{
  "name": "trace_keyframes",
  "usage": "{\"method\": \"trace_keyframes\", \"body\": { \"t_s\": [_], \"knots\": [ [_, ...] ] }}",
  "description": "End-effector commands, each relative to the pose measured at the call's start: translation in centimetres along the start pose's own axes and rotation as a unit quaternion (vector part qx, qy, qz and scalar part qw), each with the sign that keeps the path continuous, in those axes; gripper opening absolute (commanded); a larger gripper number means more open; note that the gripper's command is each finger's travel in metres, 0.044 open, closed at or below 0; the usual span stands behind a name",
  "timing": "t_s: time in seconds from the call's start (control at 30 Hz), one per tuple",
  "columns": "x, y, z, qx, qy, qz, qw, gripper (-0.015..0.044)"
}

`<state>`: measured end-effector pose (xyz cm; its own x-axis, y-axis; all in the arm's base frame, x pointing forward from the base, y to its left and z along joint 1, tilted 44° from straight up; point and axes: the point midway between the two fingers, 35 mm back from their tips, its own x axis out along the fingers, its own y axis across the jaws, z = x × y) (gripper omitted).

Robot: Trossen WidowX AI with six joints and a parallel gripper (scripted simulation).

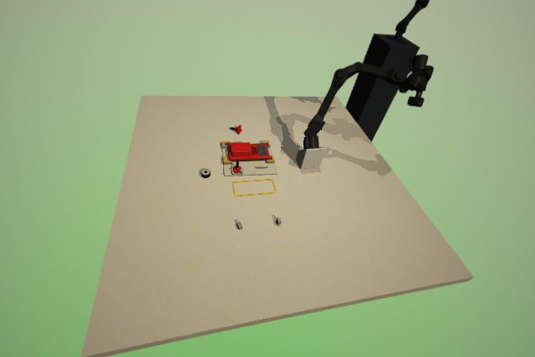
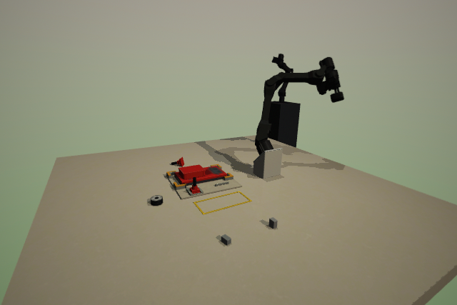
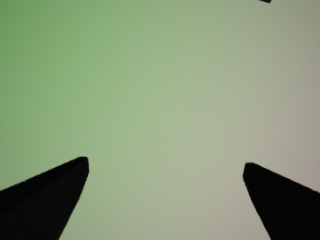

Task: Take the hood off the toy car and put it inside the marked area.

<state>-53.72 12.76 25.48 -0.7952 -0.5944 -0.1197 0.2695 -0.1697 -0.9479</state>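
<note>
The red toy car [image 1: 242, 150] [image 2: 191, 172] sits on a pale baseplate [image 1: 252, 170] [image 2: 210, 188] with orange corners, mid-table. A dark grey panel [image 1: 262, 150] [image 2: 216, 171] lies flat on the car's right end; it looks like the hood. The marked area is a yellow outline [image 1: 255, 194] [image 2: 227, 207] on the table just in front of the baseplate, with nothing in it. My gripper [image 1: 416, 100] [image 2: 336, 96] [image 3: 167, 167] is open and empty. It hangs high in the air, off beyond the table's far right side and far from the car. The wrist view shows only background between the fingers.
A black wheel [image 1: 205, 172] [image 2: 156, 200] lies left of the baseplate. A small red and black part [image 1: 236, 129] [image 2: 179, 162] lies behind the car, and another [image 1: 236, 169] [image 2: 194, 187] stands on the baseplate. Two grey blocks [image 1: 238, 225] [image 1: 277, 220] [image 2: 226, 239] [image 2: 273, 223] lie in front of the outline. A black tower [image 1: 379, 85] [image 2: 284, 124] stands behind the arm's base [image 1: 312, 158] [image 2: 268, 164].
</note>
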Motion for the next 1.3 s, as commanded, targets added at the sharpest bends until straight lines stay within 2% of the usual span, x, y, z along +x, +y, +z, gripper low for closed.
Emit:
{"method": "trace_keyframes", "body": {
  "t_s": [0.0,0.37,0.63,0.93,1.27],
  "knots": [
    [-0.1,0.0,-0.1,0.002,0.002,0.0,1.0,0.044],
    [-8.3,0.3,-5.8,0.115,0.137,-0.022,0.984,0.044],
    [-15.8,1.8,-10.0,0.21,0.249,-0.046,0.944,0.044],
    [-25.0,4.3,-13.3,0.316,0.365,-0.086,0.871,0.044],
    [-35.7,7.9,-14.5,0.421,0.476,-0.143,0.759,0.044]
  ]
}}
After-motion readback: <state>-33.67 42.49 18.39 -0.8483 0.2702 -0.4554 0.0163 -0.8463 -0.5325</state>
